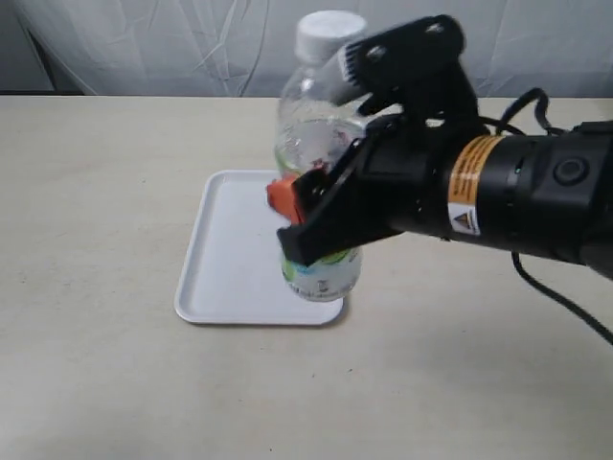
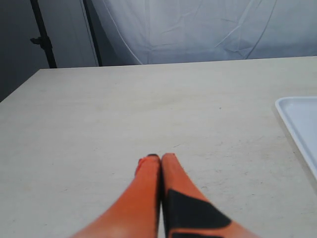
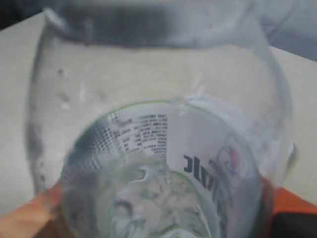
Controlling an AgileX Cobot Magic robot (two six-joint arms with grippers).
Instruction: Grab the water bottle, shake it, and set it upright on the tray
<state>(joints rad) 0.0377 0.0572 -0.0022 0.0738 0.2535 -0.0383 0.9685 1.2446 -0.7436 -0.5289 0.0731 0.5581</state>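
Note:
The clear water bottle with its white cap is held upright, its base over the near right corner of the white tray. My right gripper is shut on its labelled middle, reaching in from the right. The base is clear of the tray. Up close in the right wrist view the bottle fills the frame, with orange fingers at either side. My left gripper is shut on nothing above bare table. An edge of the tray shows in the left wrist view.
A pale beige table lies all around the tray. A white cloth backdrop hangs behind the table's far edge. A dark stand rises beyond the table corner in the left wrist view.

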